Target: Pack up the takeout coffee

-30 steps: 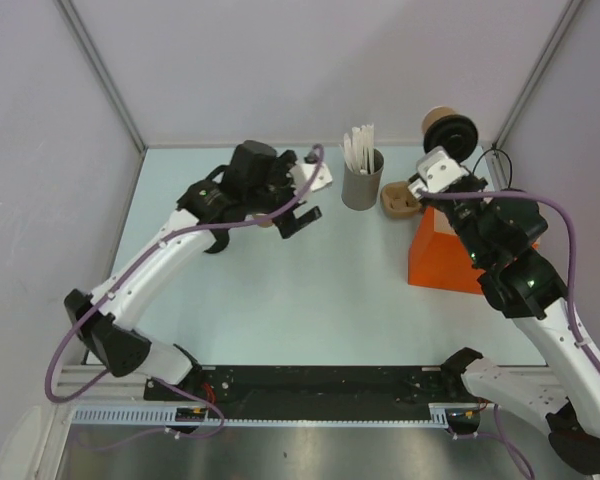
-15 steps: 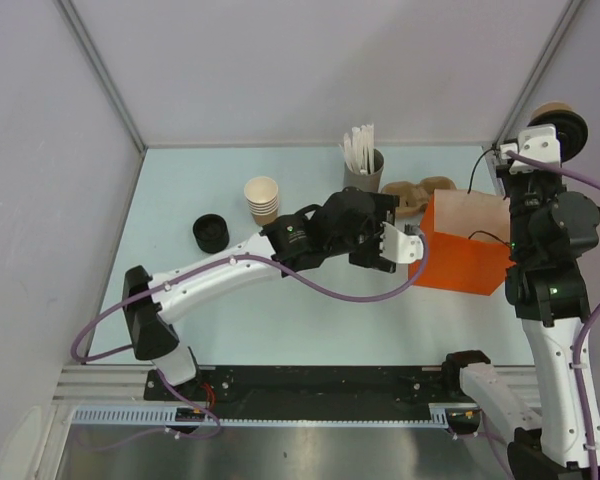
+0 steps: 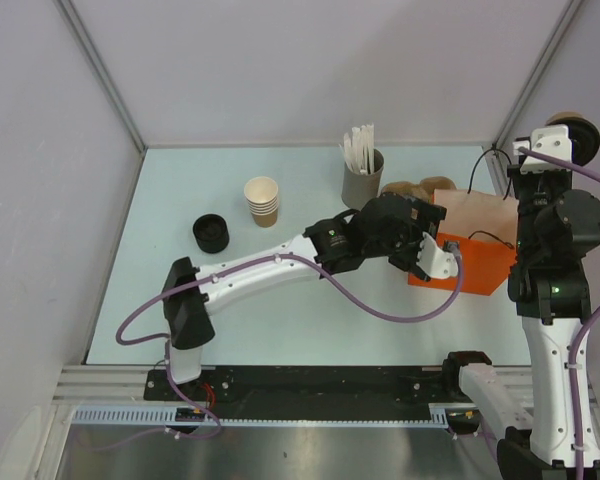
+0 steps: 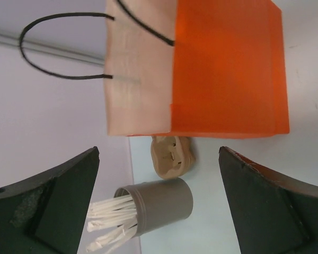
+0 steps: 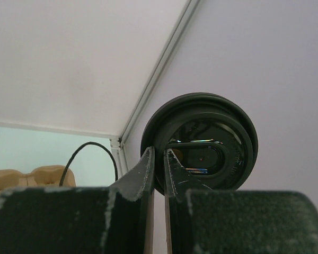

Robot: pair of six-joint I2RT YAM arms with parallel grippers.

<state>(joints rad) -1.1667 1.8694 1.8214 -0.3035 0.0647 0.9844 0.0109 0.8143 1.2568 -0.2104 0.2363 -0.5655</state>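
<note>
The right end effector (image 5: 159, 154) is raised high by the right wall. Its fingers are almost together, pinching the rim of the coffee cup (image 5: 209, 138), which is up in the air to the far right of the orange bag (image 3: 477, 264). Its wrist view shows only the black lid face on, with the paper body hidden; from above, a sliver of tan shows. The left end effector (image 4: 159, 152) is spread wide and holds nothing, near the bag's left side. From above, the arm covers that corner of the bag. Its wrist view frames the bag, a cardboard carrier (image 4: 171, 156) and a gray holder of white sticks (image 4: 164, 203). Only the top view shows the stack of cups (image 3: 263, 200) and the stack of lids (image 3: 211, 233) on the desk (image 3: 155, 318).
</note>
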